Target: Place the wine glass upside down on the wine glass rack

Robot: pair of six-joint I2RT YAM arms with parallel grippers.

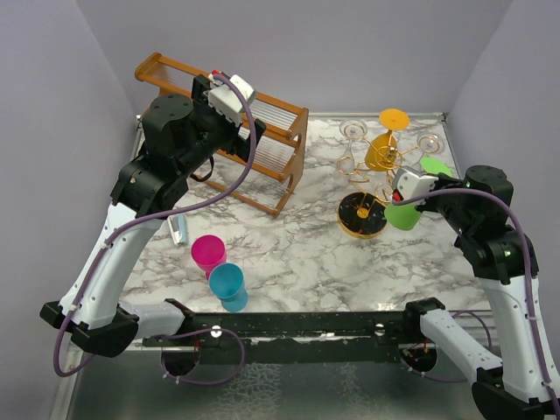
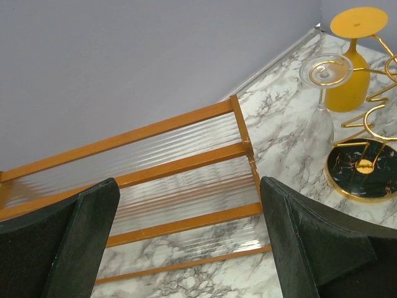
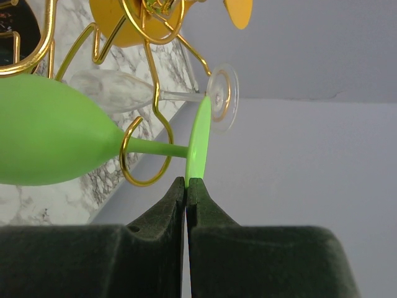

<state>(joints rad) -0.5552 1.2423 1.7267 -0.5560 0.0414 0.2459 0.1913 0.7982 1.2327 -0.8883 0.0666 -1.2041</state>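
Green wine glass [image 3: 49,130] sits at the rt side of the wine glass rack [image 1: 361,214], stem threaded thru one of its gold loops. Right gripper [image 3: 187,181] is pinched shut on just the foot's rim. Thin grip imo, so it could slip or twist. The clear glass [image 3: 111,90] hangs right beside it, and its foot looks to be touching or nearly so. A sideways pull prob clinks it. Left gripper [image 2: 189,217] is spread wide w/ nothing in it, over the wooden shelf [image 2: 180,164].

a pink cup [image 1: 207,254] stands just beside a blue cup [image 1: 227,283] on the marble counter [image 1: 297,249]; brown slatted shelf [image 1: 282,131] at back left
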